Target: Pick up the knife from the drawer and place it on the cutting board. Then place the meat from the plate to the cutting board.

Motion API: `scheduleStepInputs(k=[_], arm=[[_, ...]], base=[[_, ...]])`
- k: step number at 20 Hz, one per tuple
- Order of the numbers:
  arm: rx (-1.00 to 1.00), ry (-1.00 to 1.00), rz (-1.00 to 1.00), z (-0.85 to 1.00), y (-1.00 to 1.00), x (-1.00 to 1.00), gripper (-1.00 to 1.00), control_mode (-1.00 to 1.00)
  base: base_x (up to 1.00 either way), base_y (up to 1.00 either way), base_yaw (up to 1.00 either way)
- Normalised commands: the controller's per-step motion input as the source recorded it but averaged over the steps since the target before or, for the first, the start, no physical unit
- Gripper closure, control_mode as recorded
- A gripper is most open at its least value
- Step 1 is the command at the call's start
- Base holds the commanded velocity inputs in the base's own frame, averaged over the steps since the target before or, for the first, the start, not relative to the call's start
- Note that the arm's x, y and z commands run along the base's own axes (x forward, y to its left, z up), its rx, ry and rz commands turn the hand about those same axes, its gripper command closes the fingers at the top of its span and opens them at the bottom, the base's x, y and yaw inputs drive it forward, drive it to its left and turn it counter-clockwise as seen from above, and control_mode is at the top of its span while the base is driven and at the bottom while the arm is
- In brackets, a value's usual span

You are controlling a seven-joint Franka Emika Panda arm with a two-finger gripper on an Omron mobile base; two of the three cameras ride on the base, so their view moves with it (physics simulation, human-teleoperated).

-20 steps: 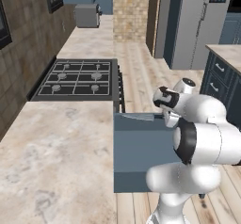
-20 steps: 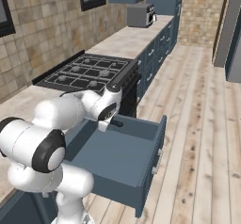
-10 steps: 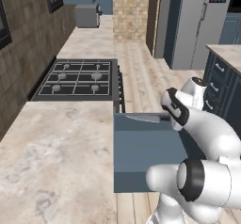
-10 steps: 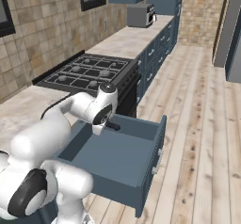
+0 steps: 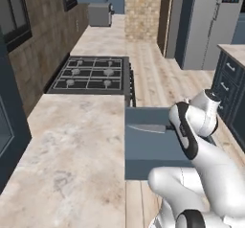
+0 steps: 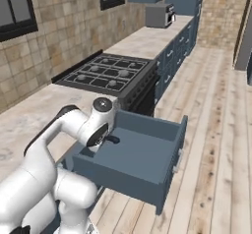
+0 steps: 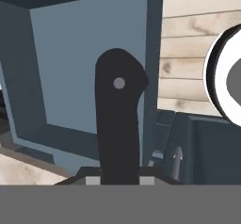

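Black handle of the knife (image 7: pixel 117 124), seen along the gripper (image 7: pixel 120 180) in the hand view: the fingers are closed tight on the handle, whose rounded butt with its pale rivet points away from the hand. In the left base view the silver-grey blade projects sideways over the open slate-blue drawer (image 5: pixel 143 148), and the knife appears lifted clear of the drawer floor, though you cannot confirm the clearance from these angles. In the right base view the gripper sits just above the drawer's inner corner nearest the counter (image 6: pixel 44 105), with the stove (image 6: pixel 106 73) further along. Judge the knife as light, rigid and smooth: it will not flex, but a slick handle may pivot between narrow pads if you swing it fast. The hold on the handle's lower part is the right place, well apart from the edge. Neither the board nor the plate can be placed from here, so expect a carry before any release; keep the blade level and clear of the drawer's front panel.
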Motion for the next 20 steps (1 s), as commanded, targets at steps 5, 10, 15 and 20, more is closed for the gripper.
scheduleStepInputs(k=[5, 10, 15, 20], arm=[[0.0, 0.0, 0.0, 0.0, 0.0, 0.0, 1.0, 1.0], [0.0, 0.0, 0.0, 0.0, 0.0, 0.0, 1.0, 1.0], [0.0, 0.0, 0.0, 0.0, 0.0, 0.0, 1.0, 1.0], [0.0, 0.0, 0.0, 0.0, 0.0, 0.0, 1.0, 1.0]], base=[[-0.34, 0.03, 0.75], [0.0, 0.0, 0.97], [0.0, 0.05, 0.94], [0.0, 0.22, 0.88]])
